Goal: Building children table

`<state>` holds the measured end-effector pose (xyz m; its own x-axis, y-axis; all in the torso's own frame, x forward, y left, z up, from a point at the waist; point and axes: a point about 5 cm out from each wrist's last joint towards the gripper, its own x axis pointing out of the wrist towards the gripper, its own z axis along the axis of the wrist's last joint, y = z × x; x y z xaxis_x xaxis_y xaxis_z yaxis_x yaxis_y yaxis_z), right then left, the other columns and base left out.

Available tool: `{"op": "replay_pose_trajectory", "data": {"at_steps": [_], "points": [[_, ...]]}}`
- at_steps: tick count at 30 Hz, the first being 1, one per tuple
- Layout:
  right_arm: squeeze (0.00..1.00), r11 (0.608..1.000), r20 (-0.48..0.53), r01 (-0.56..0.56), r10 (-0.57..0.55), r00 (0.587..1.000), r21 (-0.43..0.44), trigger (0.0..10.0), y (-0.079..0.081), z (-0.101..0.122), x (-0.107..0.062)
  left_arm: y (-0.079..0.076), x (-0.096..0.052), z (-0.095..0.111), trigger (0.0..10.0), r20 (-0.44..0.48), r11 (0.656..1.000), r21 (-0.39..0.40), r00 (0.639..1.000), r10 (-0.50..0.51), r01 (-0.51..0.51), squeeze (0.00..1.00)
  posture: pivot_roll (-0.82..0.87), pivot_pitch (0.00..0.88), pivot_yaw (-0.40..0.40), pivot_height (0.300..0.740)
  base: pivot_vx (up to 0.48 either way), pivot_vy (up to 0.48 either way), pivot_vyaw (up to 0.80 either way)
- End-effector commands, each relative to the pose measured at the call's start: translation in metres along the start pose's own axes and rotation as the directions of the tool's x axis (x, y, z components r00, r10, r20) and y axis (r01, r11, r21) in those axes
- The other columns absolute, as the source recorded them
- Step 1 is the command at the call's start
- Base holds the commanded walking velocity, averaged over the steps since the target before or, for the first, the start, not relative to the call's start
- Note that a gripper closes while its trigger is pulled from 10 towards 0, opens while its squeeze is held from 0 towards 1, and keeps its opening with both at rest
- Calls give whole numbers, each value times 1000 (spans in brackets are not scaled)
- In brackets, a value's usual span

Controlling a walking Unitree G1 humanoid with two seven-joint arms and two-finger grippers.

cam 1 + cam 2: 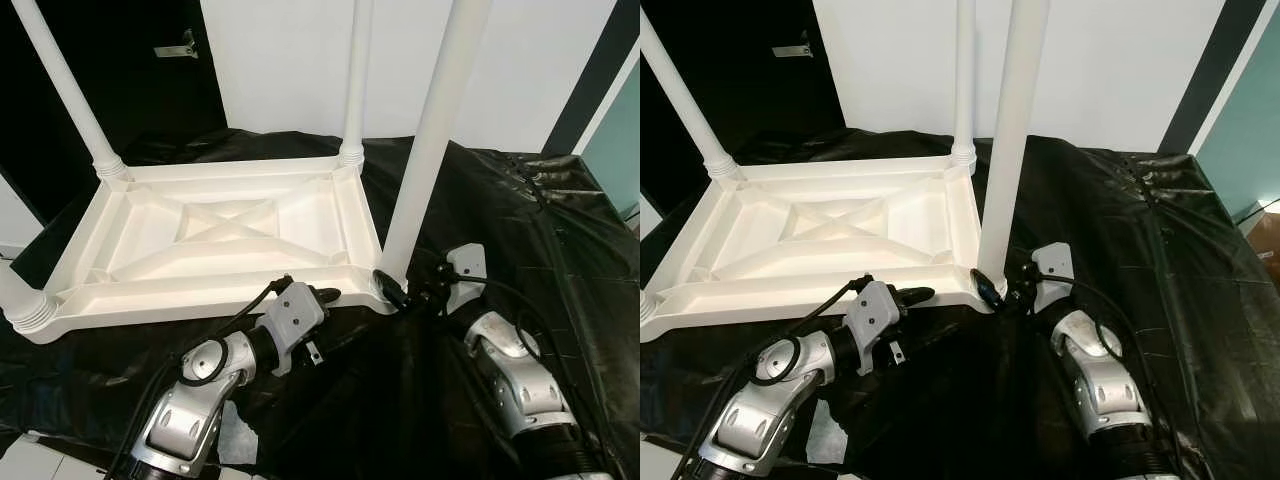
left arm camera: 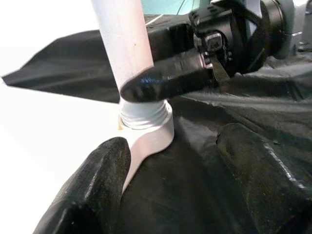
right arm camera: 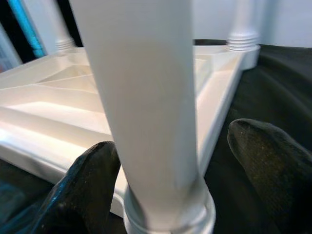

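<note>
Indoor room, plain white wall (image 1: 300,60), dark door (image 1: 120,70), black plastic sheet (image 1: 520,220) as work surface

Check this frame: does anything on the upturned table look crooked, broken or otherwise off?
Nothing looks damaged. The white tabletop lies upside down on black sheeting with legs in all four corners. The near right leg leans slightly, with the right gripper at its base and the left gripper alongside, open.

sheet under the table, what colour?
Black, glossy and creased, the sheet lies under the upturned white table; clearest in the left eye view.
</note>
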<state>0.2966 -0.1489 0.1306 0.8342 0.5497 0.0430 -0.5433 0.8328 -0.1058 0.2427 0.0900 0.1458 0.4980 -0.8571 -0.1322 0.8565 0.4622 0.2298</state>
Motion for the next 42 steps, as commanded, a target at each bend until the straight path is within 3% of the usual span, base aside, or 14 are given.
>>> {"op": "replay_pose_trajectory", "data": {"at_steps": [1,8,12,13,15,16,18,19,28,30,34,35,41,42], "points": [[0,997,3,-70,70,998,-17,10000,0,1,7,-4,-1,1,10000,8,998,-57,1000,-19,19,0,-18,0,-8,740,0,0,0],[0,981,-12,-189,188,982,-47,10000,-2,3,18,-12,-2,4,10000,30,989,-103,994,-101,103,0,-14,0,-8,740,0,0,0],[0,947,-72,-311,306,949,-79,10000,-2,-2,30,-15,0,6,10000,38,988,-103,993,-115,118,0,2,0,-19,740,0,0,0],[0,943,-84,-322,316,945,-84,7725,-4,-3,32,-16,1,6,10000,38,988,-103,993,-114,118,0,8,0,-24,740,0,0,0],[0,941,-91,-328,320,943,-87,7725,-4,-4,33,-16,1,7,10000,37,988,-103,993,-114,117,0,8,0,-24,740,0,0,0],[0,937,-97,-337,329,939,-91,4118,-5,-4,33,-16,1,7,10000,35,988,-105,993,-113,116,0,8,0,-24,740,0,0,0],[0,937,-97,-337,329,939,-91,4118,-5,-4,33,-16,1,7,10000,35,988,-105,993,-113,116,0,8,0,-24,740,0,0,0],[0,933,-102,-346,337,936,-93,0,-6,-5,33,-16,1,7,10000,32,988,-106,994,-109,112,0,12,0,-27,740,0,0,0],[0,955,-126,-293,287,950,-34,0,-12,-14,29,-18,1,7,10000,24,990,-113,996,-80,83,0,18,0,-45,740,0,0,0],[0,974,-162,-221,210,964,-51,10000,-14,-18,28,-17,2,6,10000,23,991,-112,997,-73,75,0,10,0,-45,740,0,0,0],[0,989,-178,-134,120,977,-69,10000,-13,-21,27,-16,2,5,10000,17,992,-109,998,-64,66,0,3,0,-46,740,0,0,0],[0,999,-175,3,-11,984,-44,10000,-12,-23,27,-16,3,4,10000,15,992,-109,998,-60,62,0,-1,0,-44,740,0,0,0],[0,993,-168,104,-112,979,-53,10000,-9,-23,26,-16,3,4,10000,12,992,-111,998,-58,59,0,-9,0,-38,740,0,0,0],[0,985,-169,168,-174,970,-48,10000,-5,-24,25,-16,3,4,10000,11,992,-113,998,-59,60,0,-13,0,-36,740,0,0,0]]}}
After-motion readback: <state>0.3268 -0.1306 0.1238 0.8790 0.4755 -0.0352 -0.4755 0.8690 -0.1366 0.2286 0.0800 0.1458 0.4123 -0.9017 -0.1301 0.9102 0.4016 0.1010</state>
